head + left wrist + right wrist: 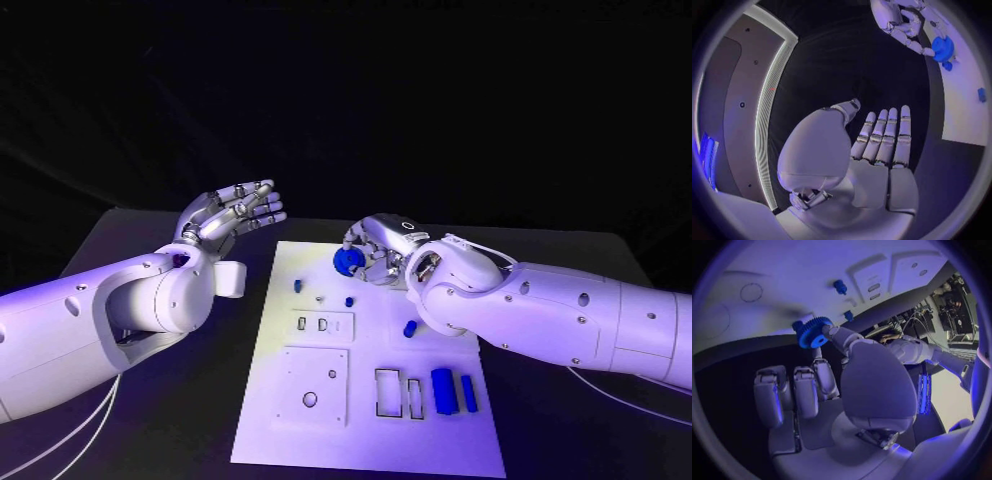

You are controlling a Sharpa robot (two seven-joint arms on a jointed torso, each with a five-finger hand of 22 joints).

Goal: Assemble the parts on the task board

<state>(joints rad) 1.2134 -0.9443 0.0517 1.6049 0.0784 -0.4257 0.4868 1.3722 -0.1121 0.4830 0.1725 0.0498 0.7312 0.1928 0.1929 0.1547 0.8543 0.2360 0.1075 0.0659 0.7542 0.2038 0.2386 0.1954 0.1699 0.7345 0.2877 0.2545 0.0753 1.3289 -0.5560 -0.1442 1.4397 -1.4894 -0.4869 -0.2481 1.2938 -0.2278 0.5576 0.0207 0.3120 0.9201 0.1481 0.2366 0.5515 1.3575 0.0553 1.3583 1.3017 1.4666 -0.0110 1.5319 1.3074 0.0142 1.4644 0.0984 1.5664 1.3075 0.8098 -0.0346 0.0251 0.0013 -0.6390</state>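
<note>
1. We hold the gear [348, 261] in our right hand [384, 250], pinched at its rim between the thumb and a finger, over the board's [361, 440] far end.
2. Our left hand [231, 213] hovers beside the board's far corner with its fingers [887, 131] released, straight and side by side, grasping nothing.
3. Just beyond our right fingertips [831, 332], two small pegs [840, 286] stand on the board; the gear's centre hole probably belongs on one of them, though we cannot tell which.
4. To seat it well, we should level the gear, line its hole up over the peg, then lower it straight without twisting.
5. The pinch covers little of the rim, so a tilted descent could jam the gear or make it slip.
6. Two bars [444, 391] lie beside the empty slots at the board's near end, well away from either hand.
</note>
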